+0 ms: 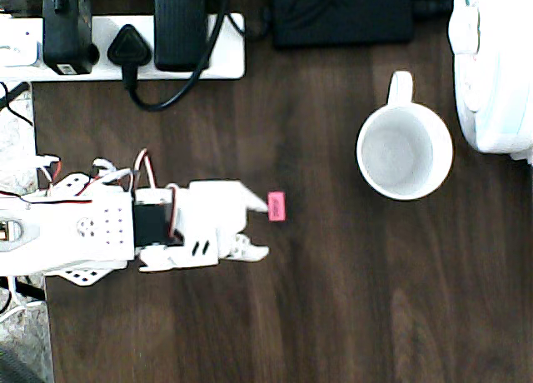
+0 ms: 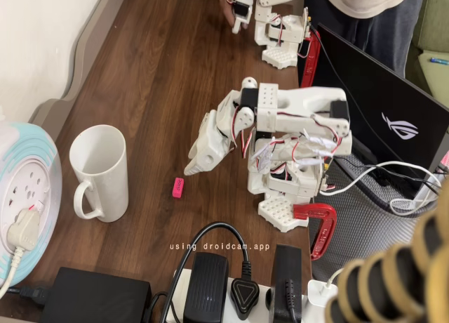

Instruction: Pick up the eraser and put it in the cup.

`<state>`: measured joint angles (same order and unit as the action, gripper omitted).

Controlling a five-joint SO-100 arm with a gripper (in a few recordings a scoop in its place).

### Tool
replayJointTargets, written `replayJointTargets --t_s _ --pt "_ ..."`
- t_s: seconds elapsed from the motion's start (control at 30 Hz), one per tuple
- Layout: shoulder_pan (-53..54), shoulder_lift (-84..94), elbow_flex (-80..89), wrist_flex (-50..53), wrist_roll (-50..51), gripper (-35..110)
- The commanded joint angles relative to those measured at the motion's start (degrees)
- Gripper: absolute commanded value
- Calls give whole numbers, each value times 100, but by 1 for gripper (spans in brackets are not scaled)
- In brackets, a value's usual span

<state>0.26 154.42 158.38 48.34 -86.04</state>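
Observation:
The eraser (image 1: 276,206) (image 2: 178,187), a tiny pinkish-red block, lies flat on the dark wooden table. My white gripper (image 1: 266,230) (image 2: 192,161) is open and empty. In the overhead view its upper fingertip (image 1: 261,205) ends just left of the eraser, seemingly at its edge, and the lower finger sits further toward the bottom of the picture. The fixed view shows the gripper tilted down, a little above and right of the eraser. The cup (image 1: 405,152) (image 2: 98,172), a white mug, stands upright and empty, well to the right of the eraser in the overhead view, its handle pointing to the top.
A white power strip (image 1: 125,46) (image 2: 231,291) with black plugs and a black adapter (image 1: 341,12) line one table edge. A white and blue cable reel (image 1: 491,67) (image 2: 24,196) stands close to the cup. A laptop (image 2: 379,105) and a red clamp (image 2: 316,228) are by my base.

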Motion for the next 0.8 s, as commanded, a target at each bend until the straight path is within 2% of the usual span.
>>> replayJointTargets --t_s 0.0,0.77 --pt "-141 -527 -457 -264 -1819 25" --pt "-545 -3428 -1608 -782 -1881 26"
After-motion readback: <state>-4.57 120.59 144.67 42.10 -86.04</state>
